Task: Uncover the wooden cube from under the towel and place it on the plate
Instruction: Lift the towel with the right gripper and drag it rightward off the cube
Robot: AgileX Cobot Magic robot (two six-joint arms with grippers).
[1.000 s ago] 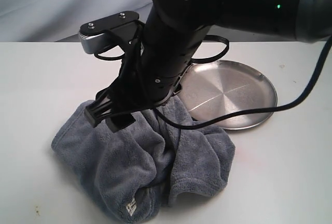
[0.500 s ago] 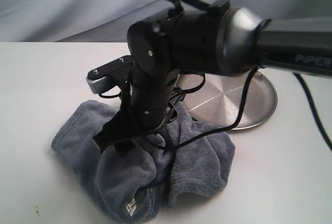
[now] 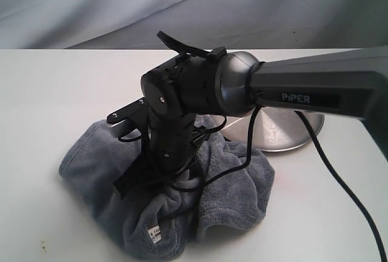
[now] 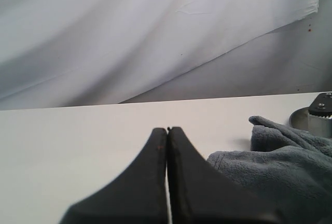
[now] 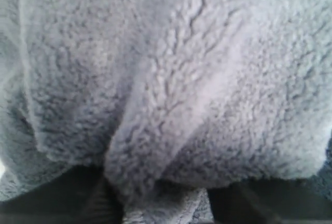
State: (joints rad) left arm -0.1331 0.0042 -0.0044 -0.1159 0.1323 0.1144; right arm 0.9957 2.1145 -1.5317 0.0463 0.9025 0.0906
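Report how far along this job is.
Nothing finished yet: the plush grey-blue towel lies bunched, no wooden cube showing. In hand: the right hand sits in the towel, a fold between its fingers. Left: lift the towel away, pick up the cube, set it on the round silver metal plate.

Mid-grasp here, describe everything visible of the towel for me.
The towel is plush grey-blue fleece, crumpled in a mound on the white table, with a small white label at its near edge. The right gripper presses down into its middle, a raised fold standing between the fingers. It lies just in front of the plate. No cube shows.
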